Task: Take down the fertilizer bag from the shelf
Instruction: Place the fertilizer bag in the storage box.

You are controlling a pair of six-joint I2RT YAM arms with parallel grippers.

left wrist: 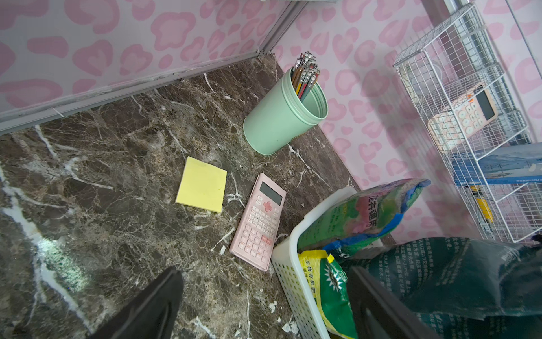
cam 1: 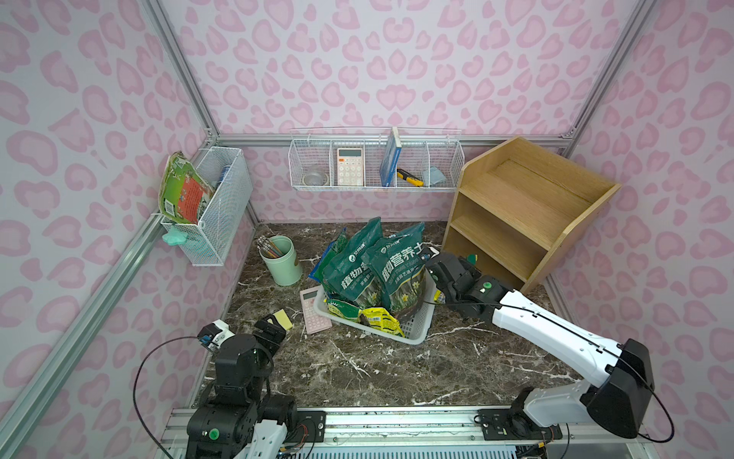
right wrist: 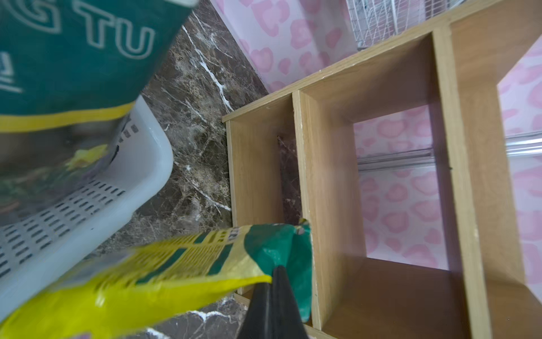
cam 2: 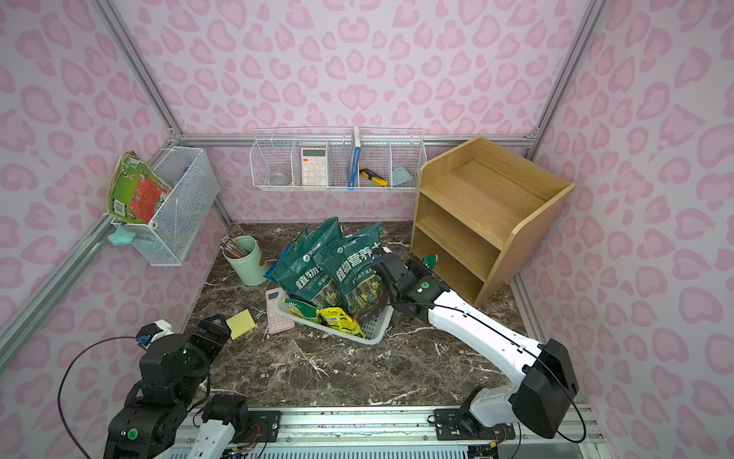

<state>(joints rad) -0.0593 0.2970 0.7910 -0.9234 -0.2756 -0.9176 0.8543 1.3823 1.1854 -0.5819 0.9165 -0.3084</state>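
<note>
— So, where's the fertilizer bag [right wrist: 176, 264] now?

— Off the shelf [cam 1: 528, 206], as far as I can make out. All three tiers look bare in both top views. The bag hangs from the right tool [right wrist: 278, 271] just in front of the lowest opening, between the shelf and the white basket [cam 1: 417, 337] that has the other bags in it. From above, the arm hides most of it and only a green tip shows.

— What sort of hold has it got?

— A pinch. The jaws are pressed right together on a crumpled green corner at the bag's top edge, with the film bunched between them.

— Would that worry you?

— A little. It's a soft pouch in glossy film, so I'd guess it's slippery, and whatever is inside is probably loose and will slump to the low end. It looks small and fairly light, which helps. Held by one corner, though, it's likely to dangle and swing. The sealed top seam should be the stiffest part, so I'd bite deep there. The belly would only squash.

— And the other arm?

— The left tool [left wrist: 264, 305] is spread wide with nothing in it. It hovers over the table [cam 1: 377, 369] near the yellow sticky notes [left wrist: 202, 185], well apart from the bag.
</note>
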